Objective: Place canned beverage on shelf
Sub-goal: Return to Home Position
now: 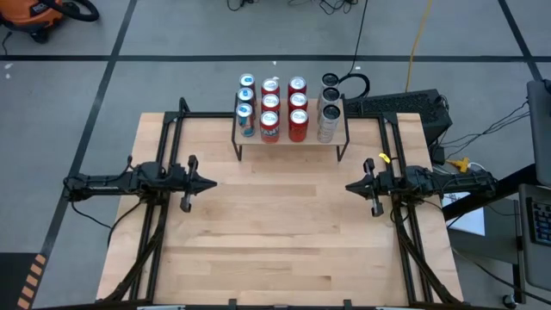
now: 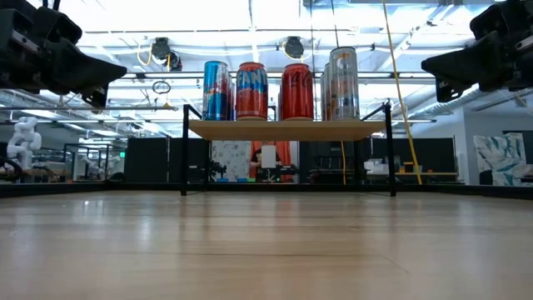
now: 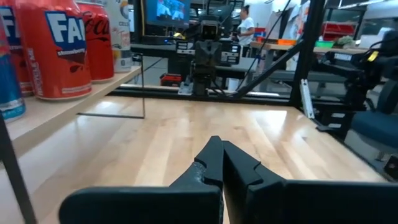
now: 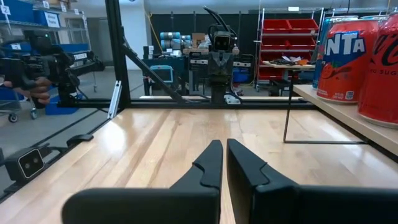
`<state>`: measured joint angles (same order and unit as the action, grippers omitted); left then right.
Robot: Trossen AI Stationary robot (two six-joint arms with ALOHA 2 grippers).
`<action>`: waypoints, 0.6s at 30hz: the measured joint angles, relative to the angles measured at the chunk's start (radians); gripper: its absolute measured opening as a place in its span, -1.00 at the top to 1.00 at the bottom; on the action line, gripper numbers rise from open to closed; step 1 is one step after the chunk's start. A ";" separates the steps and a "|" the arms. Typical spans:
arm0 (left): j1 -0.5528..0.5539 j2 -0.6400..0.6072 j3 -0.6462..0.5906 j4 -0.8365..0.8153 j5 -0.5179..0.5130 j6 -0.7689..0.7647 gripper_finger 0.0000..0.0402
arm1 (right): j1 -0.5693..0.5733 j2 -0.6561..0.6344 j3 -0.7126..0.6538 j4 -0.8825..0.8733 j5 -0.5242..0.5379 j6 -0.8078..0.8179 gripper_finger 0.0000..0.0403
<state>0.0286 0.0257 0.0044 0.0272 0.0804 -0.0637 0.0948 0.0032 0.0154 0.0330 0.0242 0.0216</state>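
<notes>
While left claw (image 1: 209,182), right claw (image 1: 349,186) hover closed; shelf (image 2: 283,129): Fanta can (image 3: 59,53), Coca-Cola can (image 3: 99,40)

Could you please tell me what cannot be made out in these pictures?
Low view: rear cans on the shelf hidden behind the front row; left gripper and right gripper, at the sides, partly cut by the edges.
Left wrist view: blue can cut by the edge.
High view: can labels too small to read.

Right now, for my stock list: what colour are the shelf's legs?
Black; the shelf legs show best in the low view.
</notes>
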 joint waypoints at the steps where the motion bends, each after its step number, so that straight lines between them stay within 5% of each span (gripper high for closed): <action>1: -0.003 0.000 0.000 -0.002 -0.005 0.013 1.00 | 0.000 0.000 0.000 0.000 0.000 0.000 1.00; 18: -0.005 0.015 0.000 -0.003 -0.012 0.073 1.00 | 0.000 0.000 0.000 0.000 0.000 0.000 1.00</action>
<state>0.0238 0.0406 0.0044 0.0242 0.0681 0.0093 0.0948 0.0032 0.0154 0.0330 0.0242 0.0216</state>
